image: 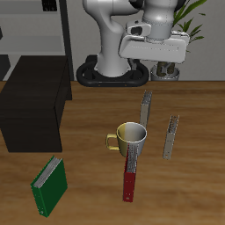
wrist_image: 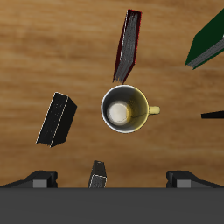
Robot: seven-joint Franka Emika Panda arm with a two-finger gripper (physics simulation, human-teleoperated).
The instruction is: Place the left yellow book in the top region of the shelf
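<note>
Surface: wooden table [image: 88, 189], brown plank grain, matte finish.
Room: tall grey open-frame rack [image: 54, 26] behind the table's back edge; green plant leaves [image: 192, 19] behind the arm.
Shelf [image: 35, 101]: low, wide, black boxy cabinet with a flat top, standing on the table at one side. Nothing is seen on its top.
Left yellow book [image: 171, 137]: thin tan hardcover, pale grey page edges, upright on the table beside the mug, apart from it and well away from the shelf. The wrist view shows it as a dark slab with a tan edge [wrist_image: 57, 120].
Second yellow book [image: 147, 107]: same make, upright, farther back, close under the claw.
Mug [image: 132, 137]: round, yellow wall, pale inside, handle turned towards the shelf.
Red book [image: 130, 181]: upright, nearer the front edge, its end just beside the mug.
Green book [image: 50, 185]: upright near the front edge, in front of the shelf.
Gripper [image: 163, 72]: raised above the table near the back; the wrist view shows its fingers [wrist_image: 39, 179] wide apart, holding nothing.
</note>
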